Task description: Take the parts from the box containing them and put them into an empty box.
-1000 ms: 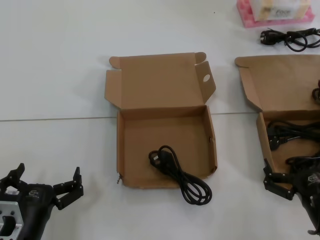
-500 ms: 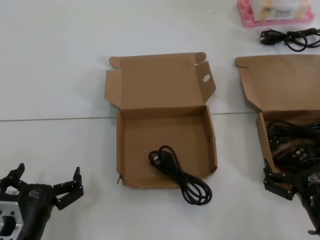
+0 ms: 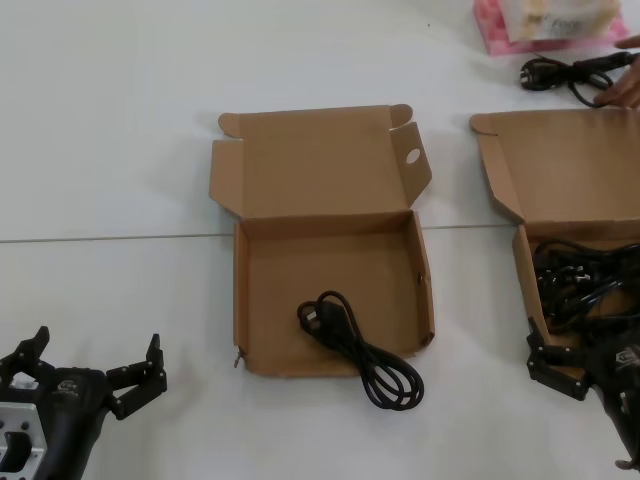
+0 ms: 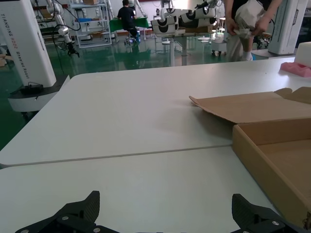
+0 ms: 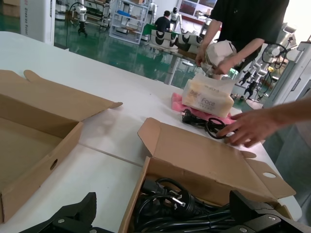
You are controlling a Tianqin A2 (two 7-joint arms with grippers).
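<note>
The box containing the parts [image 3: 530, 290] stands open at the right edge, with several black coiled cords [image 3: 580, 280] piled in it [image 5: 180, 204]. My right gripper [image 3: 585, 355] is open and hovers at that box's near left corner [image 5: 164, 204], one finger outside the wall and one over the cords. In the middle stands the box with the hole-punched flap [image 3: 330, 250]. One cord [image 3: 358, 348] lies in it, its loop hanging over the front wall. My left gripper [image 3: 95, 352] rests open at the near left, apart from both boxes [image 4: 166, 204].
Another loose cord [image 3: 570, 75] lies at the back right beside a tissue package on a pink foam pad [image 3: 550, 25], and a person's hand [image 3: 625, 85] is on it. The middle box's wall [image 4: 272, 160] stands to my left gripper's right.
The cords in the right box have shifted and settled. A person's hand has come into view on the loose cord at the back right. Neither gripper has moved.
</note>
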